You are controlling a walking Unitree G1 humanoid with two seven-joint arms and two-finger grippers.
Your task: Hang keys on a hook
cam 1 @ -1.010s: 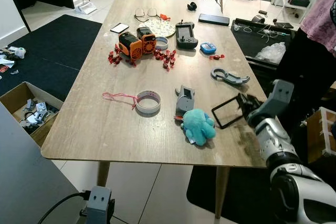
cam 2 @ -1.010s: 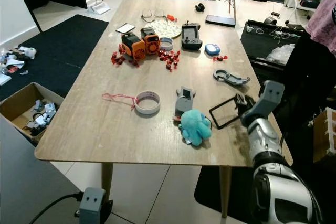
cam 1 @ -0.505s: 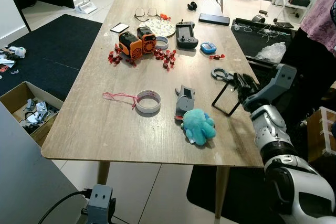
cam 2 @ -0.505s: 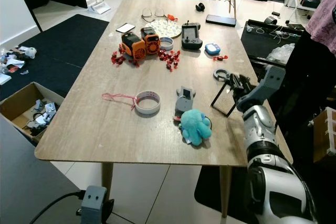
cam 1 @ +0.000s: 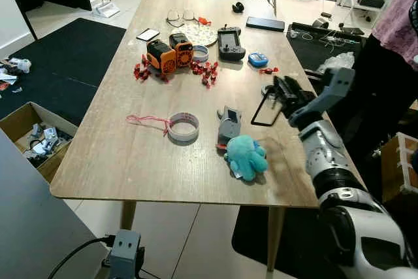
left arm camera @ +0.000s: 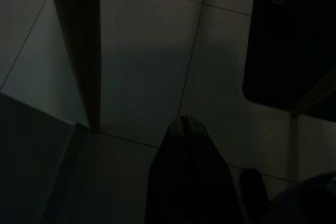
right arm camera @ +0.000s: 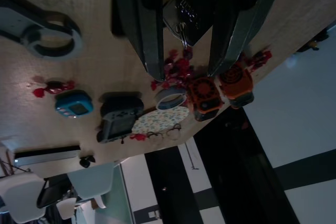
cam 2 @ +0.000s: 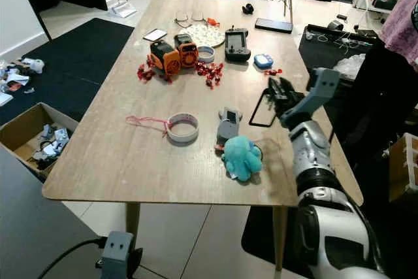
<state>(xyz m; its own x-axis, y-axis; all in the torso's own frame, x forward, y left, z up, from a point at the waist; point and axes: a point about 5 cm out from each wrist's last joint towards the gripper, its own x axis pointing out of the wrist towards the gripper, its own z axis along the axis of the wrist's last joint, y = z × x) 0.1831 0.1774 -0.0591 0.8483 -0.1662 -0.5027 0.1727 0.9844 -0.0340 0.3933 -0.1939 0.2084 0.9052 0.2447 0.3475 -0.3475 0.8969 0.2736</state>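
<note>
Keys [right arm camera: 185, 9] now lifted in right gripper [right arm camera: 186, 69]

The table [cam 1: 130, 155] is pale wood grain. On it sit a teal plush toy [cam 1: 246, 156], two orange-and-black boxes [cam 1: 170, 53] and scattered red candies [cam 1: 208, 72]. A black rug [cam 1: 59, 63] covers the pale tiled floor.

Both eye views look down across the desk [cam 1: 130, 161] — the right wrist view sits close above it, facing its far end.
</note>
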